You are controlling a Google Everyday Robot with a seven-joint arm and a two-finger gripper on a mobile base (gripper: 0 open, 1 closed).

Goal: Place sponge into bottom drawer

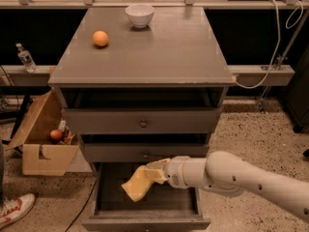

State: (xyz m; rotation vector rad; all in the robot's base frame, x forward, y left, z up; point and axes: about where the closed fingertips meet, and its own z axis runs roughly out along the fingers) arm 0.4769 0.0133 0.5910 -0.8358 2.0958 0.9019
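Where your gripper (154, 171) sat: low in front of the grey cabinet (145, 80), just above the open bottom drawer (145, 221), at the end of a smooth, rounded white arm (231, 175) that reached in from the right of the view.
Grip: it was clamped on the sponge (136, 184), pinching its upper edge (the pale tips and the pale foam ran together there, so you could not pick out the exact line of contact).
Sponge: a soft, pale-yellow foam pad, roughly rectangular, that hung limp and tilted down to the left, over the dark inside of the bottom drawer and not resting on its floor.
Bottom drawer: pulled out towards you, the deepest of the three, with grey wooden walls and a dark, flat interior.
Middle drawer (145, 153): a shallow grey front with a small round knob, directly above the gripper.
Top drawer (143, 121): another grey front with a small round knob, under the cabinet top (159, 57).
Cabinet top: a flat, matte grey slab; a round orange fruit (100, 38) lay at its left and a smooth white bowl (140, 14) stood near the back edge, the two apart.
Floor (251, 134): speckled and stone-like; an open cardboard box (41, 151) stood left of the cabinet.
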